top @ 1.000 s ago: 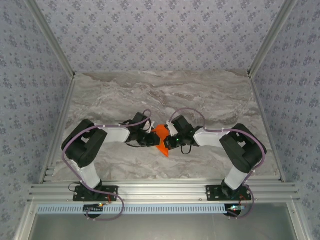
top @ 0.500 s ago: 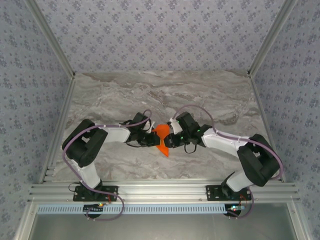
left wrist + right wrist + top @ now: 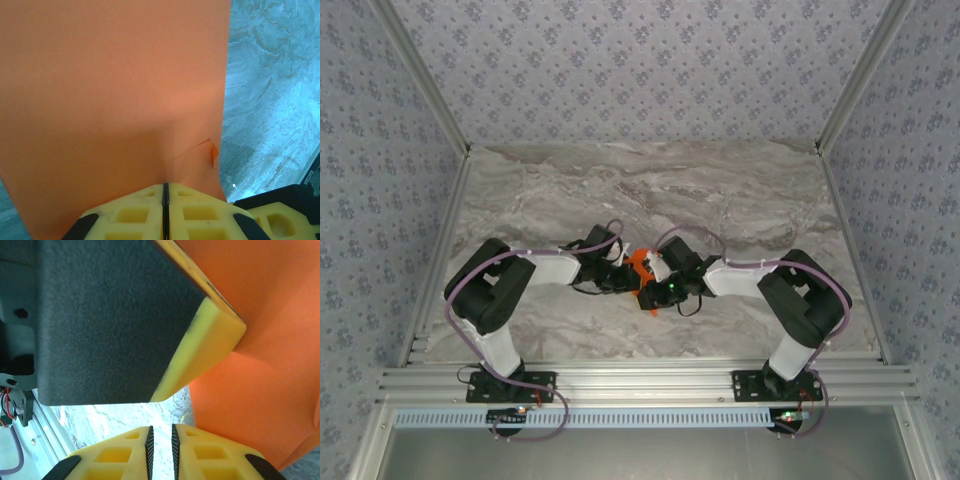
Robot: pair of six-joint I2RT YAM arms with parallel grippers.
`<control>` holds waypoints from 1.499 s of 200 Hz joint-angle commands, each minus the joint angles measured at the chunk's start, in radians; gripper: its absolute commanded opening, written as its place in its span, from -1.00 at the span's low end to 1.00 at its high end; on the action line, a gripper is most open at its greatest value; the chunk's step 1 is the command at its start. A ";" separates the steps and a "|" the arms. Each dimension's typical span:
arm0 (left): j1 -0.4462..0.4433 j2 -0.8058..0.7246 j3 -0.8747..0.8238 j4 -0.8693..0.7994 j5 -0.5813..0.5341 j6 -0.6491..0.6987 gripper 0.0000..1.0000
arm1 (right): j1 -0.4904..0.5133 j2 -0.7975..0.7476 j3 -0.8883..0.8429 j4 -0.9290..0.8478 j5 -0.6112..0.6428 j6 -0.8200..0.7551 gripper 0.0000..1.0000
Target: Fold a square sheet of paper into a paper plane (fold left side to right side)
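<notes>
Top external view: the left arm [image 3: 555,268] reaches in from the left of the marble desk [image 3: 740,200], and the right arm [image 3: 740,275] reaches in from the right. Their wrists meet near the middle. The orange paper [image 3: 638,263] lies between them, well away from every desk edge. Orange shows both beyond and nearer than the right wrist, so the paper's long axis runs roughly from far to near. Its near end is mostly covered, and I cannot tell which end is pointed.

Left wrist view: the left fingers [image 3: 130,220] are pressed together, clamped on the near edge of the paper. The sheet stretches straight away from them. Its right edge is straight and runs up the picture, with a small curled flap [image 3: 212,150] close to the fingers.

Right wrist view: the right fingers [image 3: 120,452] stand slightly apart, and nothing orange sits in the narrow gap. The paper spreads up and to the right, just beyond the right-hand finger. One black-and-yellow left finger lies across its upper left part.
</notes>
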 commanded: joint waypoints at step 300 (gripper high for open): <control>-0.008 -0.077 -0.010 -0.047 -0.070 0.010 -0.72 | 0.007 0.023 -0.002 -0.214 0.216 0.104 -1.00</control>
